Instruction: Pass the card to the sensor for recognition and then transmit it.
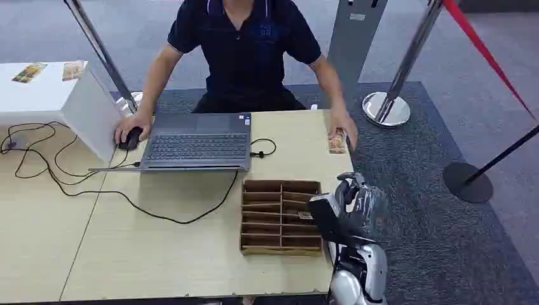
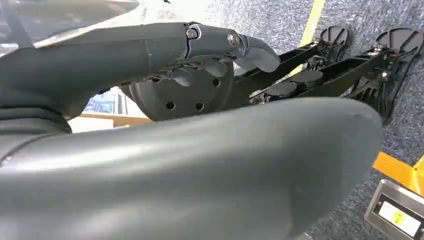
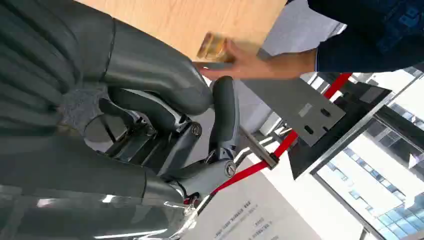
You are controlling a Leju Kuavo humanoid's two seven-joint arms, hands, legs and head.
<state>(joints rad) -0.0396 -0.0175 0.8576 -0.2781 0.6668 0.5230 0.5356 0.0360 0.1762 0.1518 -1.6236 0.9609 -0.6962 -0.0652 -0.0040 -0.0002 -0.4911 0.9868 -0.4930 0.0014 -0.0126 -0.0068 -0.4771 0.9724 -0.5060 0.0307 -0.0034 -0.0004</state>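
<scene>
Grey carpet surrounds a wooden surface (image 1: 159, 254) where a person's hand (image 1: 341, 124) covers the card (image 1: 336, 143) at the far edge. The right robot hand (image 1: 353, 206), empty and curled closed, hovers beside the cardboard organizer (image 1: 279, 216). Reaching now risks colliding with that hand.

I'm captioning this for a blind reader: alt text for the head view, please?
The robot's right hand hangs empty beside a cardboard divider tray on a wooden table; across it, a person at a laptop holds a card.
</scene>
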